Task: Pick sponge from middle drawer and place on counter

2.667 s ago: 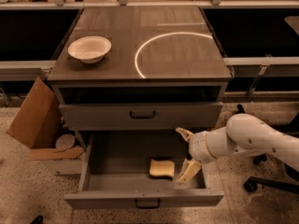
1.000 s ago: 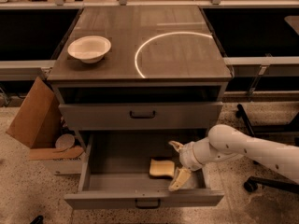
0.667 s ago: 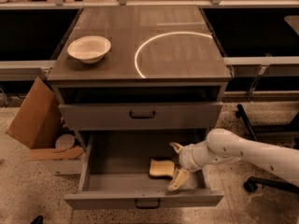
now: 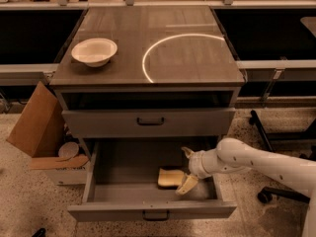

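The pale yellow sponge (image 4: 169, 177) lies flat on the floor of the open middle drawer (image 4: 123, 168), right of centre. My gripper (image 4: 187, 169) reaches into the drawer from the right on a white arm. It is open. One finger (image 4: 187, 185) lies by the sponge's right front corner, the other (image 4: 188, 153) stands behind it. The sponge lies just left of the gap, and I cannot tell whether the front finger touches it. The counter (image 4: 192, 58) above is dark grey-brown with a white arc.
A round white bowl (image 4: 94, 51) sits at the counter's left side. A closed grey drawer front (image 4: 148, 122) with a black handle is above the open drawer. A cardboard box (image 4: 39, 132) stands on the floor at left. An office chair base (image 4: 269, 191) is at right.
The gripper has moved left along the drawer and closer to the sponge, its fingers now at the sponge's right edge. The sponge has not moved.
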You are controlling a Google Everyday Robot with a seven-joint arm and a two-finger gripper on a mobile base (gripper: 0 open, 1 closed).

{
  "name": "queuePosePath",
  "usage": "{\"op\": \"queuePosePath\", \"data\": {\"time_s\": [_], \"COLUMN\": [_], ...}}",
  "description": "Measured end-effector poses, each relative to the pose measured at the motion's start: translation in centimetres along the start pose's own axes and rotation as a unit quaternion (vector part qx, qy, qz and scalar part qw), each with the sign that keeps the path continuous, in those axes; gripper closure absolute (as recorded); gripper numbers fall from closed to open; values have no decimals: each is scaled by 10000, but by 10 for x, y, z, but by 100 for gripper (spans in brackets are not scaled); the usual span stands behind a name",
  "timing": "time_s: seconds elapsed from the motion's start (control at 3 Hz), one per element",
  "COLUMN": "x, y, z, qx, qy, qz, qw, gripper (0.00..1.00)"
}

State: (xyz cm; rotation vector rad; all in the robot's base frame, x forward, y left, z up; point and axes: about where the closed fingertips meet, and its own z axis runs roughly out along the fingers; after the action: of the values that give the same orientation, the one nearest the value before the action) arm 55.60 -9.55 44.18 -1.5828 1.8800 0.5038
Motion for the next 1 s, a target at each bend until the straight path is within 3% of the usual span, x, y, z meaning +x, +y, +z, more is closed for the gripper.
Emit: {"op": "queuePosePath", "data": {"time_s": [0.33, 1.0], "x": [8, 22], "y": [-10, -9], "z": [10, 39], "qx": [51, -66], "qy": [-8, 179], "qz": [-44, -324], "qw": [10000, 9993], "gripper": [0, 0]}}
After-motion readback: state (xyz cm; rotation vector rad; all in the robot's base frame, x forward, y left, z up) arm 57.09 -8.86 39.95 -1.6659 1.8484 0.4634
